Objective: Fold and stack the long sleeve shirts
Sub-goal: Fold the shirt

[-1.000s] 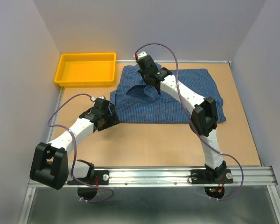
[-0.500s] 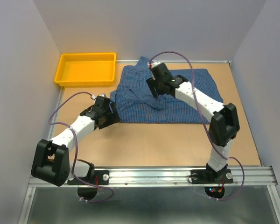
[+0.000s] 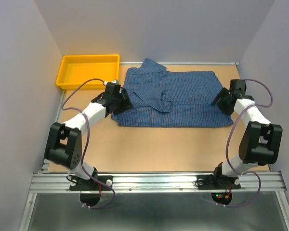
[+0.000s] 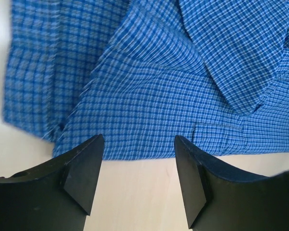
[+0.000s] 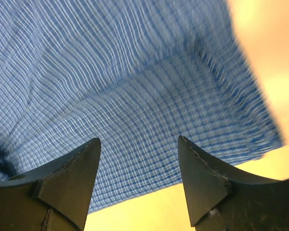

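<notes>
Pale grey walls close in a brown board table [image 3: 159, 144] with a metal rail [image 3: 159, 180] along its near edge. A shallow yellow plastic tray [image 3: 67, 72] sits in the far left corner, just beside the shirt [image 3: 188, 101]. The shirt is soft blue fine-checked cloth, lying partly folded along the far edge with its collar [image 3: 151, 65] towards the back. The left gripper [image 4: 139, 159] hangs over the shirt's left edge and the right gripper [image 5: 139, 159] over its right edge. Both have their jaws apart and hold nothing.
</notes>
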`<state>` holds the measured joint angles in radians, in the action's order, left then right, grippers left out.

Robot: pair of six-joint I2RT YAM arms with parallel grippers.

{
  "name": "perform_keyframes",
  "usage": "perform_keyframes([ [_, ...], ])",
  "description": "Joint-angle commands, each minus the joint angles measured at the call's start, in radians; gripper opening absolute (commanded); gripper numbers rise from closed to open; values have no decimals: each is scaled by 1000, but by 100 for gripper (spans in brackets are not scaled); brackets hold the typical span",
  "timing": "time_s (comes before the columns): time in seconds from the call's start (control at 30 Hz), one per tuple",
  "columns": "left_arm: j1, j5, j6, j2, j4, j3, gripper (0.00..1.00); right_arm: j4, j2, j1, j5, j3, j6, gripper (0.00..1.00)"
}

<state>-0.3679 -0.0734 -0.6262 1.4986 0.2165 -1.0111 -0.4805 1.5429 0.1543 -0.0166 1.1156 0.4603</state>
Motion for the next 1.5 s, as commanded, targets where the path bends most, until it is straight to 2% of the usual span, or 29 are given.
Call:
perform_keyframes([
  [0.0, -14, -78, -10, 90, -97, -64, 70, 161, -26, 46, 155, -109, 159, 70],
  [0.2, -13, -52, -67, 210, -132, -54, 69, 247, -7, 154, 123, -273, 245, 70],
  [0.33, 1, -31, -93, 200, -144, 25, 69, 276, -23, 188, 55, -353, 282, 70],
  [0.53, 32, -29, -116, 97, -140, 237, 69, 212, -61, 194, 43, -404, 285, 70],
  [0.67, 32, -39, -116, -35, -112, 328, 69, 169, -193, 173, 44, -375, 219, 71],
  [0.8, 15, 4, -84, -217, -45, 351, 70, 169, -291, 10, 153, -291, 184, 72],
  [1.0, -2, 26, -29, -353, 12, 338, 71, 255, -178, -321, 242, -176, 153, 70],
  [1.17, -3, 37, 13, -292, -31, 251, 73, 376, -20, -420, 234, -105, 135, 63],
  [1.23, -5, 43, 17, -224, -46, 215, 73, 381, 35, -473, 198, -22, 95, 60],
  [1.37, -6, 12, 20, -74, -98, 125, 73, 388, 198, -506, 179, 74, 93, 59],
  [1.47, -9, 12, 26, -20, -111, 95, 73, 416, 258, -507, 184, 104, 95, 60],
])
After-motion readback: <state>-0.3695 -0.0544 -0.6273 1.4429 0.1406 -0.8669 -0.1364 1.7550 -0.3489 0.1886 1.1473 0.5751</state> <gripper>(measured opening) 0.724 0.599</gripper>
